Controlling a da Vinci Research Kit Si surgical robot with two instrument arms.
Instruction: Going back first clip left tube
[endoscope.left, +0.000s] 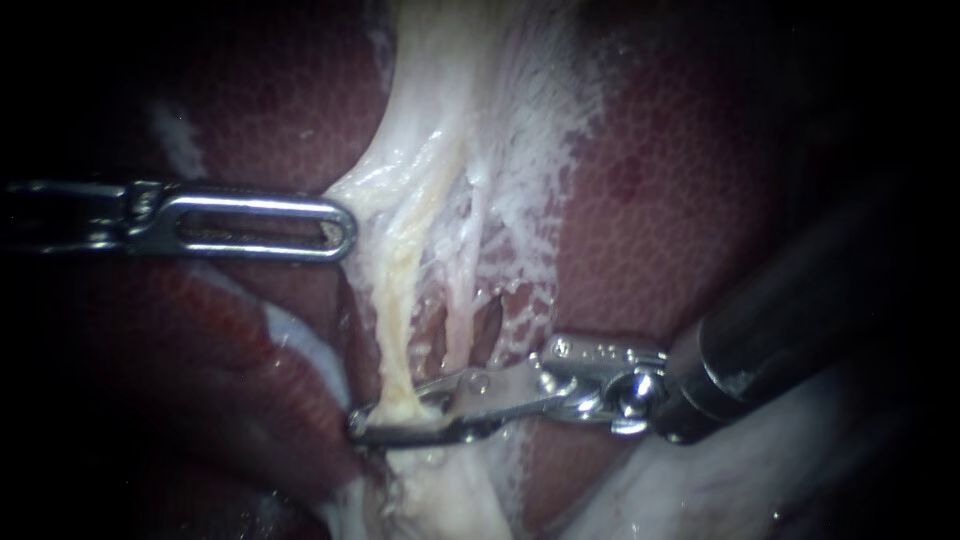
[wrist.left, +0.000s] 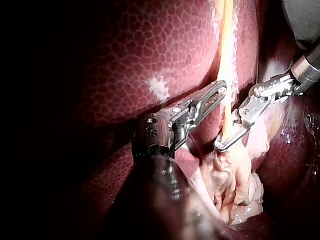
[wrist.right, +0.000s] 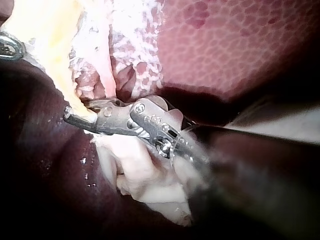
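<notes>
— Left tube (endoscope.left: 398, 300): where does it lie?
— It is pale yellow and stretched taut down over the liver (endoscope.left: 680, 200), with a thinner pale strand (endoscope.left: 462, 300) just beside it. Low down it passes through the right instrument's pincer (endoscope.left: 358, 428).
— Clamped there?
— Yes, both halves press on it from opposite sides.
— And the left instrument's pincer (endoscope.left: 340, 228)?
— Closed on pale tissue and holding it. Its tip is at the edge of the pale tissue (endoscope.left: 370, 190) higher up, apart from the other pincer.
</notes>
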